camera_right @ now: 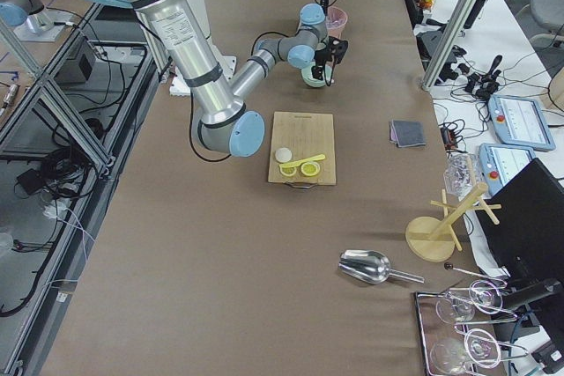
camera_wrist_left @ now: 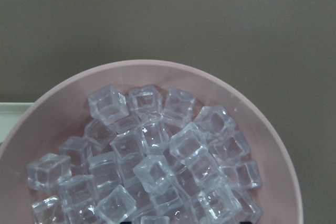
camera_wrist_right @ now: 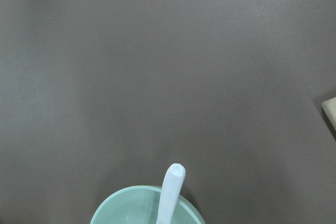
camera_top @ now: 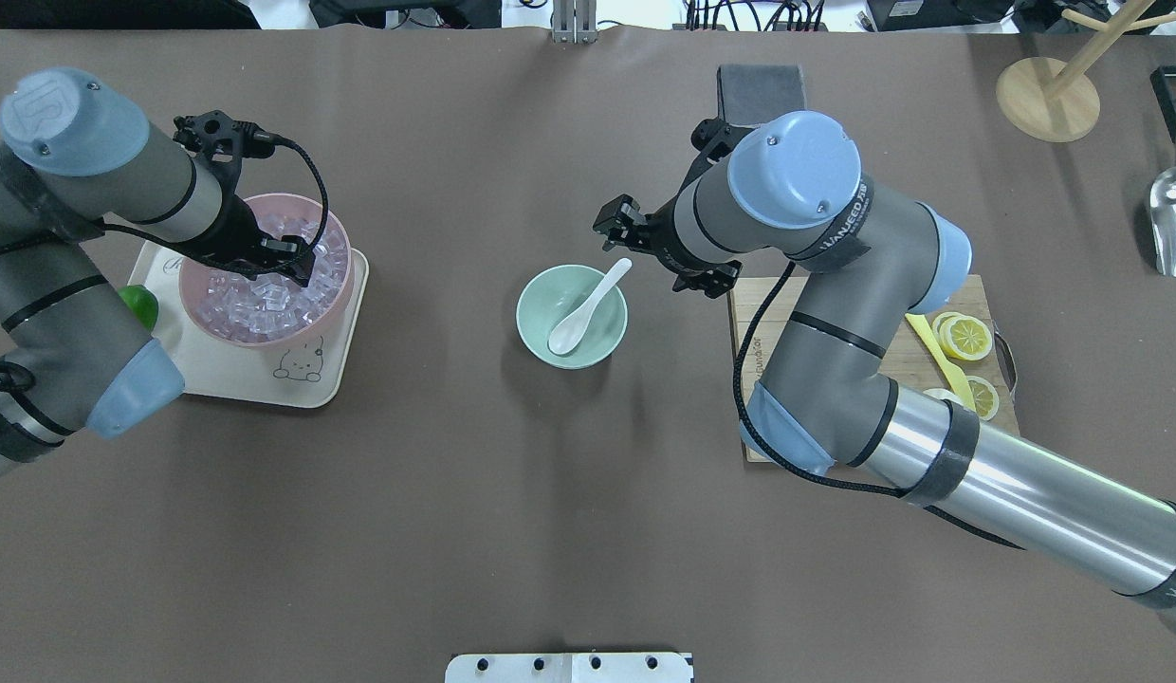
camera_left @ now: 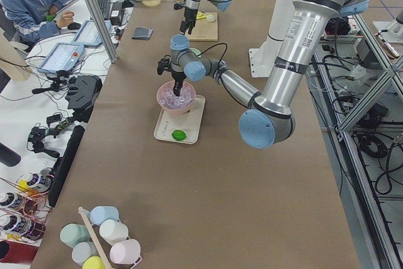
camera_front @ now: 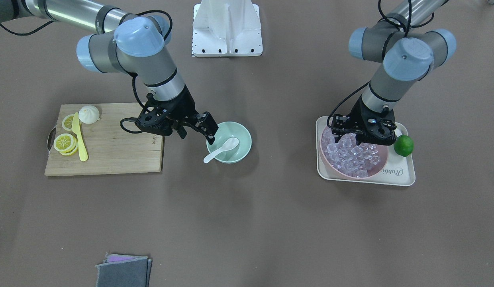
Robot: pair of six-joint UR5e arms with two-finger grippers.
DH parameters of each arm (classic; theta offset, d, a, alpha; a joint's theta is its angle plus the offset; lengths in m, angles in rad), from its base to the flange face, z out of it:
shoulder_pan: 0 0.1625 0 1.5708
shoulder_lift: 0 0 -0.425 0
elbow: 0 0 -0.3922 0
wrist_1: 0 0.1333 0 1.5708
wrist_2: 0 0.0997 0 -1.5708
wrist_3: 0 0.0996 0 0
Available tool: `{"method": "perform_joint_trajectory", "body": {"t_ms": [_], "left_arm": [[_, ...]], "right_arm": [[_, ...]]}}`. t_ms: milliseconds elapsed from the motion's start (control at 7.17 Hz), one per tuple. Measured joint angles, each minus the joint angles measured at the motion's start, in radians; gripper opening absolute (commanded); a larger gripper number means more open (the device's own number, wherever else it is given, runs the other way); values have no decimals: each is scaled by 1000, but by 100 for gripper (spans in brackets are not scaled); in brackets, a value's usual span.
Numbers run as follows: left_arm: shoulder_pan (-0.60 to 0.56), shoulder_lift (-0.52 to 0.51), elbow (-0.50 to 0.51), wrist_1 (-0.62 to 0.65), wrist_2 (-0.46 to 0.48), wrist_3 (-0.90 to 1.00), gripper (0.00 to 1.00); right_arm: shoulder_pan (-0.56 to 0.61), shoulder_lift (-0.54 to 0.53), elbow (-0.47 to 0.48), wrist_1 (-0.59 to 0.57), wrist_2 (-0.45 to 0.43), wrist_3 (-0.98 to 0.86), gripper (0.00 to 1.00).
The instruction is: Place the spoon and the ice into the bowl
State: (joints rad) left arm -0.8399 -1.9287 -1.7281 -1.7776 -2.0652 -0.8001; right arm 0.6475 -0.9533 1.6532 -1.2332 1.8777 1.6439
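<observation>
The white spoon (camera_front: 223,149) lies in the mint-green bowl (camera_front: 243,137), scoop inside and handle resting on the rim and sticking out. It also shows in the overhead view (camera_top: 588,305) and the right wrist view (camera_wrist_right: 170,192). My right gripper (camera_front: 197,131) is open and empty, just beside the bowl's rim on the cutting-board side. My left gripper (camera_front: 356,139) is lowered onto the heap of clear ice cubes (camera_wrist_left: 152,171) in the pink bowl (camera_top: 284,198). Its jaws look open, and I see no cube held.
The pink bowl stands on a cream tray (camera_front: 402,171) with a green lime (camera_front: 403,145). A wooden cutting board (camera_front: 119,151) holds lemon slices (camera_front: 64,142), a yellow knife (camera_front: 79,139) and a white bun (camera_front: 89,114). Grey cloths (camera_front: 123,271) lie at the table's operator-side edge.
</observation>
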Motion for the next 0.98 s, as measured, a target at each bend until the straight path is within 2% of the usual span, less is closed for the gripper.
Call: {"method": "perform_joint_trajectory", "body": {"t_ms": [419,977], "left_arm": [[3,1,23,1,1,17,63],[6,1,38,-3,0,8,56]], "right_arm": [[60,-70,64,0,89,-37,100],[174,-190,149,0,222,-144,100]]}}
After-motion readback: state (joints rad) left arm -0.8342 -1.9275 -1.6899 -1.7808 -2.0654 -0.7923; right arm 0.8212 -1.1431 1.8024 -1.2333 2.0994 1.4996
